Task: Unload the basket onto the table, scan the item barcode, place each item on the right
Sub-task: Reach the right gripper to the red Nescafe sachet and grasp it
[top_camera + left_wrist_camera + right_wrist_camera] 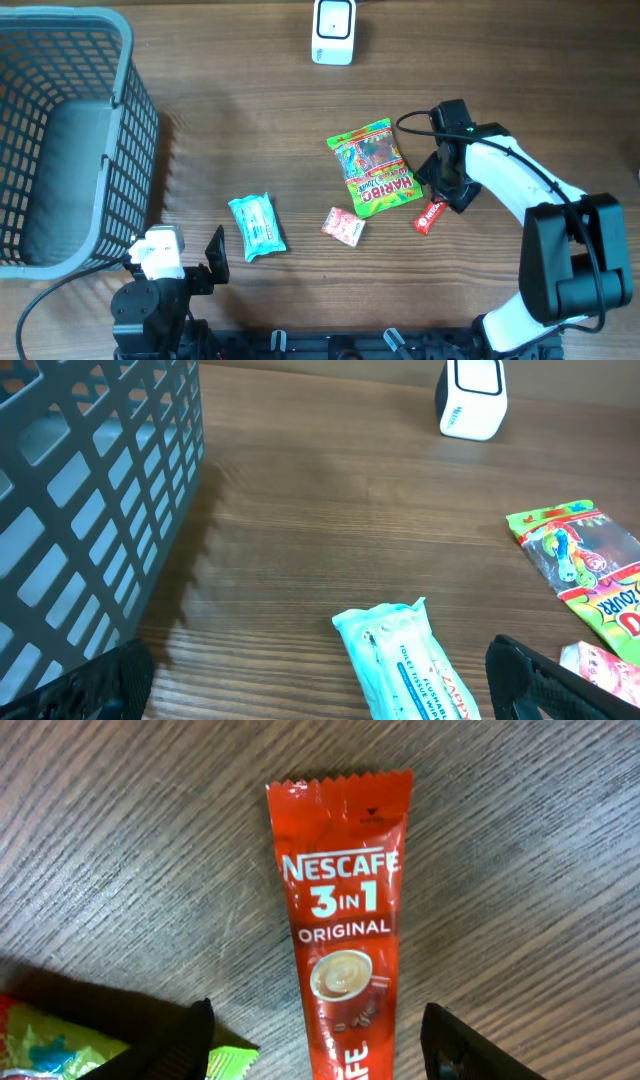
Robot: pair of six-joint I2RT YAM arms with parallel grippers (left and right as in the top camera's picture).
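Note:
A red Nescafe 3-in-1 sachet lies flat on the wooden table, seen small and red in the overhead view. My right gripper straddles its lower end. Its fingers stand apart on either side with wood showing in both gaps, so it is open and grips nothing. The white barcode scanner stands at the table's far edge and also shows in the left wrist view. My left gripper is wide open at the near left, raised just left of a teal tissue pack.
A green Haribo bag lies just left of the right gripper, its corner beside the left finger. A small pink packet and the teal tissue pack lie in the middle. A grey mesh basket fills the left side.

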